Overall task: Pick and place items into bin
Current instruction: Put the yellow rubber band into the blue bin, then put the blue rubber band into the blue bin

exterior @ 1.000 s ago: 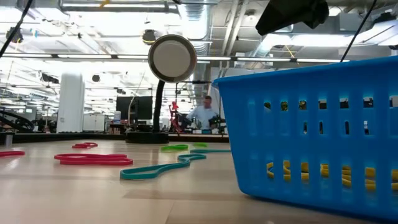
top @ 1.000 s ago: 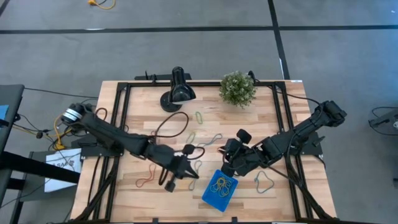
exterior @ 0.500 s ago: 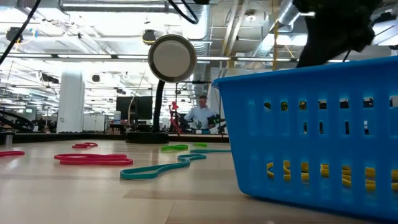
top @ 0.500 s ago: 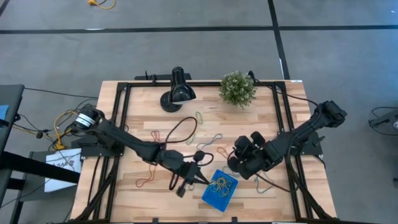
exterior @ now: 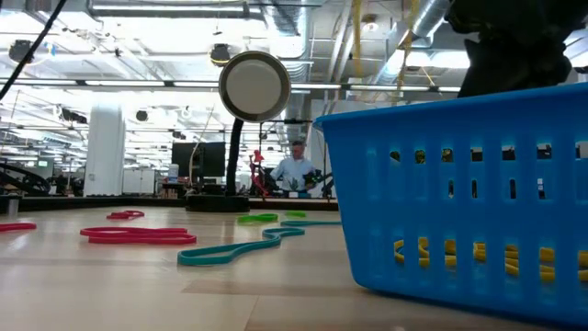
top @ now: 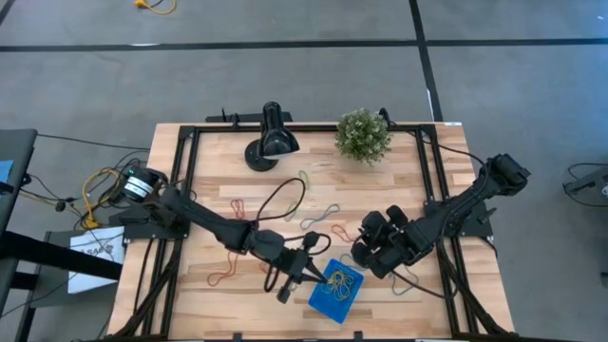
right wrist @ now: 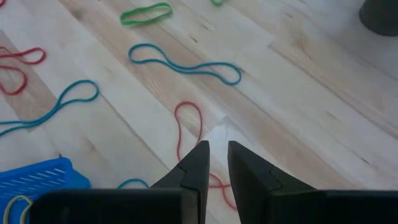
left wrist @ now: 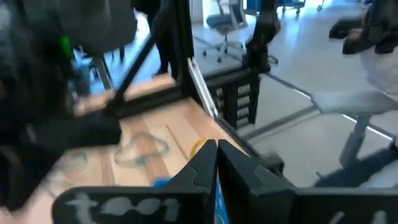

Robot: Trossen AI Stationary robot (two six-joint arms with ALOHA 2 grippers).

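Blue plastic bin lower centre; left gripper fingers together at its rim, right gripper slightly apart over red rubber band.

Open wooden table at near left, black lamp and green plant blocking the far edge, both arms crowding the blue bin, bands littering the centre
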